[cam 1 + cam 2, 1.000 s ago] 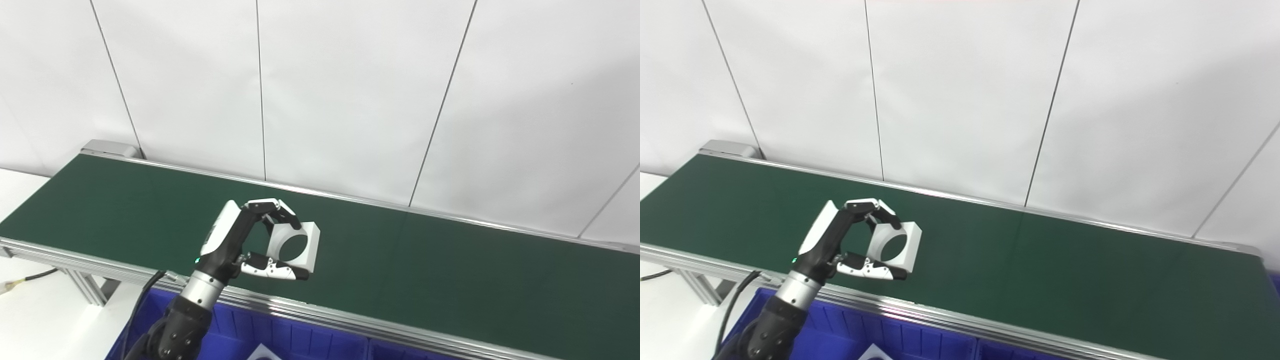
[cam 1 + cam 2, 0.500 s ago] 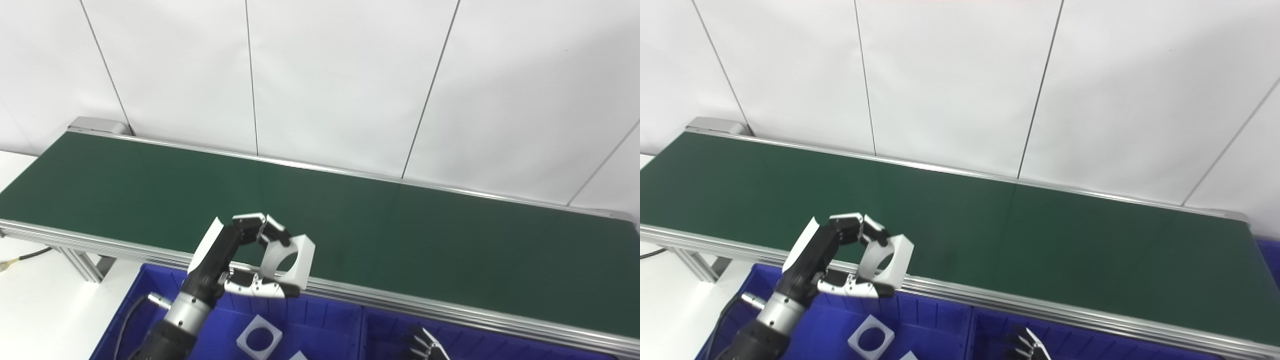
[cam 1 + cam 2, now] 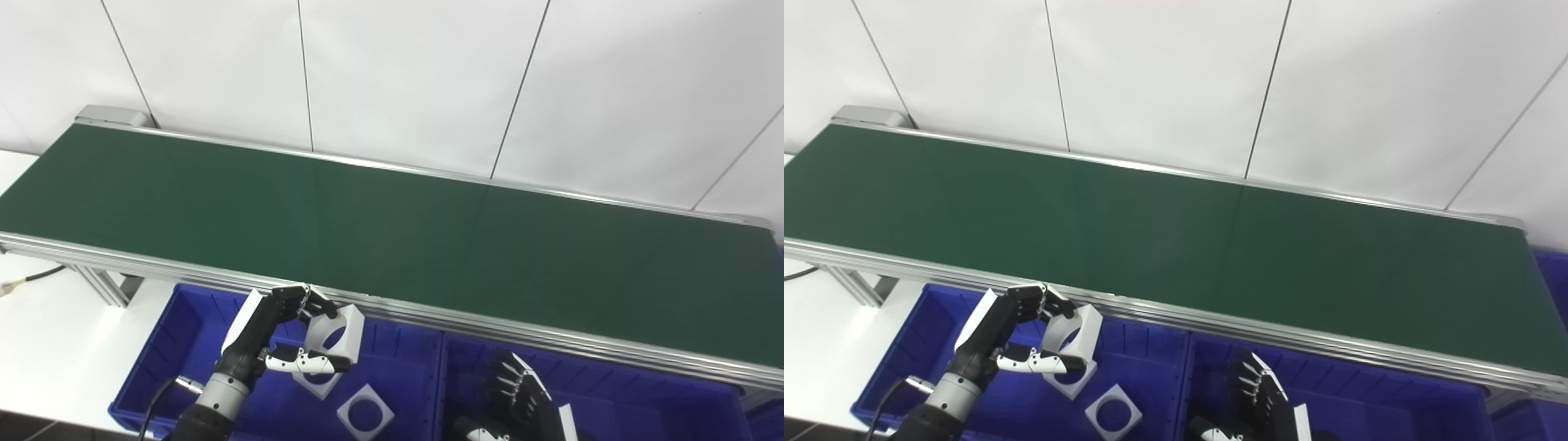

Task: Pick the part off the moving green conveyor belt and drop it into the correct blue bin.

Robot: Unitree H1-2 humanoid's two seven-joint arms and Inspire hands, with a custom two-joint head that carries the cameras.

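Observation:
My left hand [image 3: 269, 340] is shut on a white square part with a round hole [image 3: 334, 334], pinched between thumb and fingers and held upright above the left blue bin [image 3: 153, 349]. Two similar white square parts [image 3: 365, 419] lie on that bin's floor, one partly hidden behind the held part. The green conveyor belt [image 3: 392, 226] carries nothing. My right hand [image 3: 520, 398] hangs over the second blue bin [image 3: 612, 398] at the bottom edge, fingers spread and empty.
The belt's aluminium rail [image 3: 490, 334] runs just above the bins' far rims. A white tabletop [image 3: 49, 324] with a cable lies at the left. White wall panels stand behind the belt. Another blue bin [image 3: 1552, 269] shows at the far right.
The camera has tilted down. My left hand has carried the part off the belt, over the rail and down above the left bin. The right hand has come into view.

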